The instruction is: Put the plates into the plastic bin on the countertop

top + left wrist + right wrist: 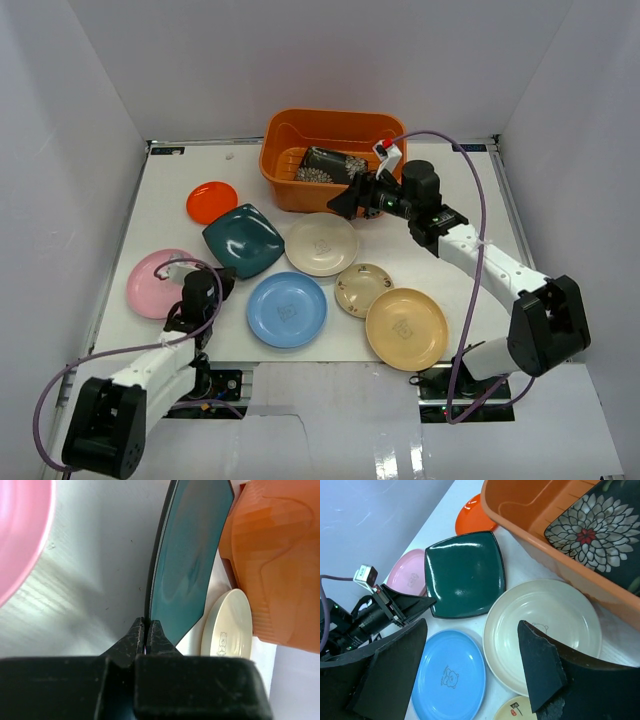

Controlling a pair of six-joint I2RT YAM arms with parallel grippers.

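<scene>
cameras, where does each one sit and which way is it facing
top external: high behind the bases, looking down on the countertop; both arms show.
left wrist: low, looking along the left pincer, shut on the teal plate.
right wrist: above the cream plate, looking down past the open right pincer.
shared: both wrists see the teal plate, cream plate and orange bin.

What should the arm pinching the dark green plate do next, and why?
Probably lift the teal plate slightly. The left fingers are shut on its edge, it sits outside the orange bin, and the pink plate lies close by, so raising it first should avoid bumps.
</scene>
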